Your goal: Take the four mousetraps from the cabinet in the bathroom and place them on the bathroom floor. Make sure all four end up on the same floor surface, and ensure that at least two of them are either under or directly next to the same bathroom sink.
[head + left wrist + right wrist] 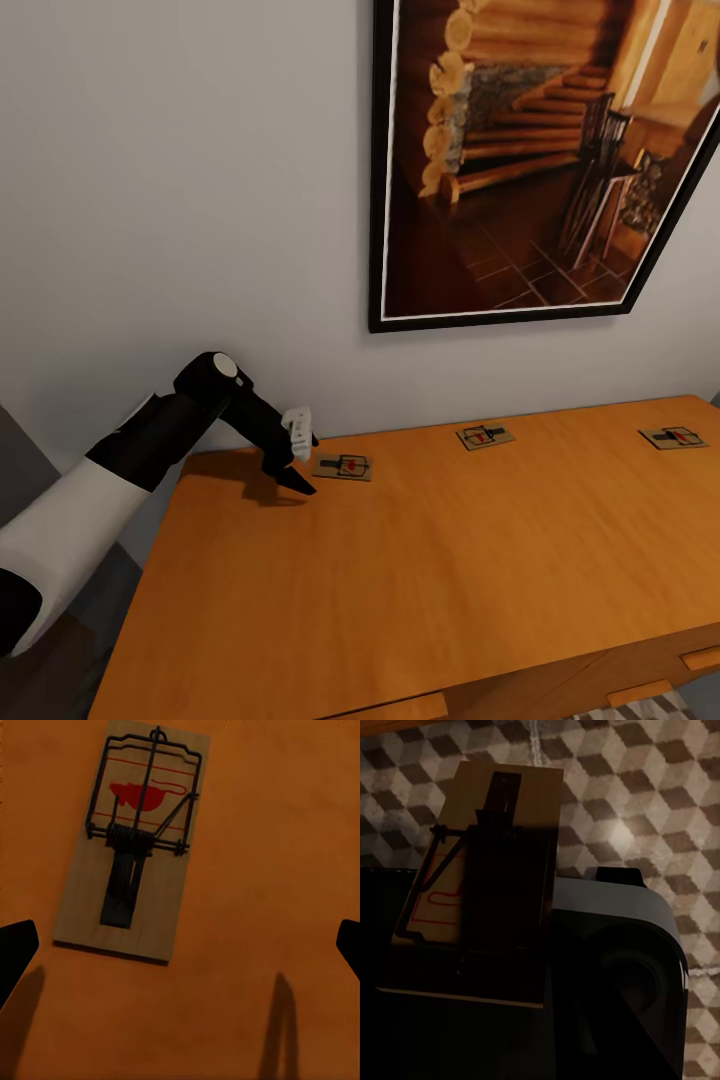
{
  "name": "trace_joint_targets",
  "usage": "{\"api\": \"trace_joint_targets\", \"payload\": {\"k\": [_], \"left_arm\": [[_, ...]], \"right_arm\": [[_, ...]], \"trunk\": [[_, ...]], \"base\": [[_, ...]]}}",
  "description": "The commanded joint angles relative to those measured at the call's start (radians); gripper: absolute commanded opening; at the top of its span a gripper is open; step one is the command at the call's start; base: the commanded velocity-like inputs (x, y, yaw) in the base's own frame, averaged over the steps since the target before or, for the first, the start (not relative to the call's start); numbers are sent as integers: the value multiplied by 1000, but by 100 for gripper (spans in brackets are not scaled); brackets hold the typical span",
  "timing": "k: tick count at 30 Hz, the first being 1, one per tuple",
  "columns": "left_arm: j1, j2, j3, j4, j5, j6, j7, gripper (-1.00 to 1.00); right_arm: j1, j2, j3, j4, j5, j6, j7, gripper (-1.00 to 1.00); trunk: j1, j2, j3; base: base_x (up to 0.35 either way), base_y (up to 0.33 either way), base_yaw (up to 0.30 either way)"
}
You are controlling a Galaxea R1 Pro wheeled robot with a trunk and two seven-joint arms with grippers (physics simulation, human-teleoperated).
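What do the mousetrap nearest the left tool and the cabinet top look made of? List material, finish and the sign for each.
Mousetrap: pale, matte wooden base, judging by its flat tan face; black wire bar and spring look like metal; the red mark seems printed.
Cabinet top: orange-brown wood or veneer, smooth satin finish with a soft sheen; grain is too faint to confirm.
Left tool: looks like black plastic or metal.

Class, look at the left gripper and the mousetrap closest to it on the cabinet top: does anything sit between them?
Nothing visible does. The left gripper hovers open just beside the nearest mousetrap, with bare cabinet top between them.
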Motion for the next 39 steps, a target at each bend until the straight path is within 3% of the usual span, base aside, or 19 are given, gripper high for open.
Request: {"api": "trace_joint_targets", "payload": {"k": [1, 9, 14, 22, 39], "left_arm": [[-1, 0, -1, -1, -6, 13, -6, 100], [-2, -5, 56, 0, -7, 51, -6, 100], [-2, -26, 68, 0, -8, 61, -6, 100], [-2, -39, 69, 1, -9, 62, -6, 100], [-2, -39, 65, 3, -9, 62, -6, 100]], "right_arm": [[-1, 0, 7, 1, -12, -4, 5, -100], [-1, 0, 7, 1, -12, -4, 5, -100], [-1, -2, 7, 1, -11, -4, 5, -100], [-1, -2, 7, 1, -10, -4, 5, -100], [-1, -2, 7, 1, -10, -4, 5, -100]], "trunk": [[0, 0, -1], [0, 0, -1], [0, 0, -1], [0, 0, -1], [0, 0, -1]], "base": [[0, 0, 0], [0, 0, 0], [0, 0, 0], [0, 0, 0], [0, 0, 0]]}}
